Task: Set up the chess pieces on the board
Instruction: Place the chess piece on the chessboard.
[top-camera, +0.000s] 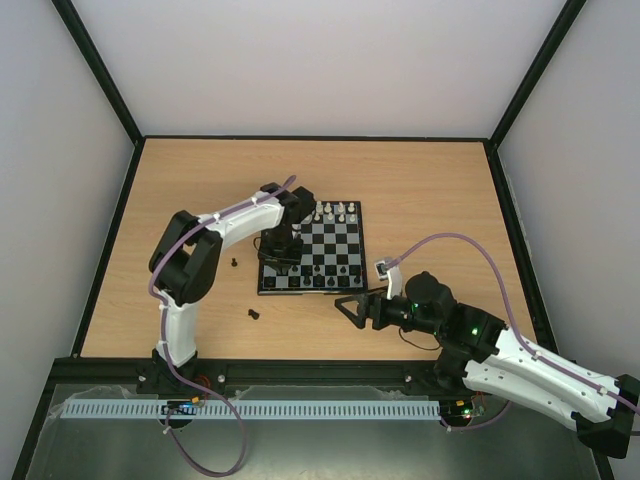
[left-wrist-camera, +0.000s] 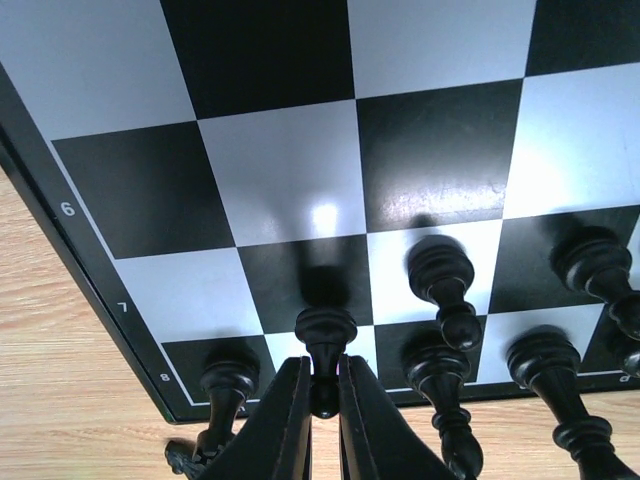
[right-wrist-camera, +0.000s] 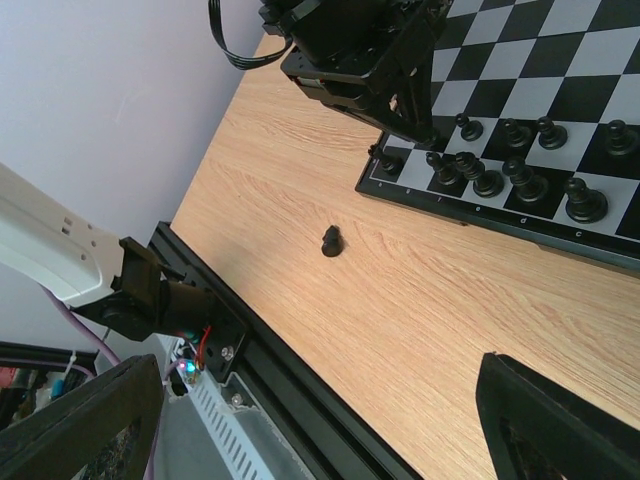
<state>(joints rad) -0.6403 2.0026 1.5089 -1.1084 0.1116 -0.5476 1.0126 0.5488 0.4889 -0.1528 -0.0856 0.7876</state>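
Note:
The board (top-camera: 338, 240) lies mid-table, with white pieces (top-camera: 336, 212) along its far edge and black pieces (top-camera: 318, 270) along its near edge. My left gripper (top-camera: 281, 259) hangs over the board's near-left corner. In the left wrist view the left gripper (left-wrist-camera: 323, 366) is shut on a black pawn (left-wrist-camera: 325, 335), upright at the second row of the board (left-wrist-camera: 280, 180), among other black pieces (left-wrist-camera: 445, 290). My right gripper (top-camera: 350, 307) is open and empty, right of the board's near edge. In its own view the right gripper (right-wrist-camera: 320, 430) is spread wide over bare wood.
Two loose black pieces lie on the table left of the board, one close by (top-camera: 234, 263) and one nearer the front (top-camera: 252, 313), the latter also in the right wrist view (right-wrist-camera: 332, 241). A black rail (top-camera: 300, 365) runs along the table's front edge.

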